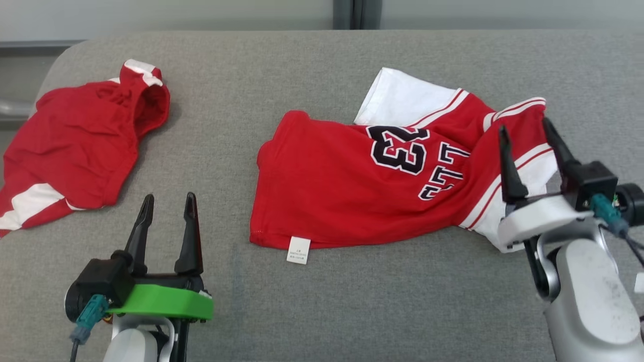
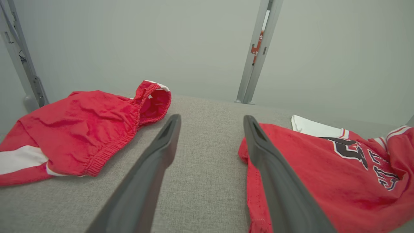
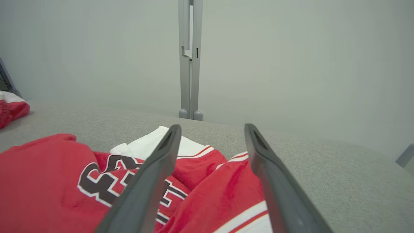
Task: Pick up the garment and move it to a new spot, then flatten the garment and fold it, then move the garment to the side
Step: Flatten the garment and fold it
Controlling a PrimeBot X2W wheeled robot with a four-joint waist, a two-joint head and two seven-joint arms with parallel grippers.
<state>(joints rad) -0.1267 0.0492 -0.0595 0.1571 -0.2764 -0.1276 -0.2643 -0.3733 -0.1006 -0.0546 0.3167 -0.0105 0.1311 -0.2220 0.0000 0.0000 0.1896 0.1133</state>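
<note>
A red jersey (image 1: 347, 186) with white trim and a black "23" lies crumpled on the grey padded surface (image 1: 322, 301), right of centre; a white label sticks out at its near hem. My right gripper (image 1: 526, 128) hovers open above the jersey's right end (image 3: 223, 197), nothing between its fingers (image 3: 152, 181). My left gripper (image 1: 168, 201) stands open at the lower left, over bare surface just left of the jersey's left edge (image 2: 291, 161). Nothing sits between its fingers (image 2: 152, 171).
Red shorts (image 1: 75, 151) with white stripes lie at the far left of the surface, also in the left wrist view (image 2: 74, 129). A grey metal post (image 3: 190, 64) rises behind the far edge. The surface's left corner is rounded.
</note>
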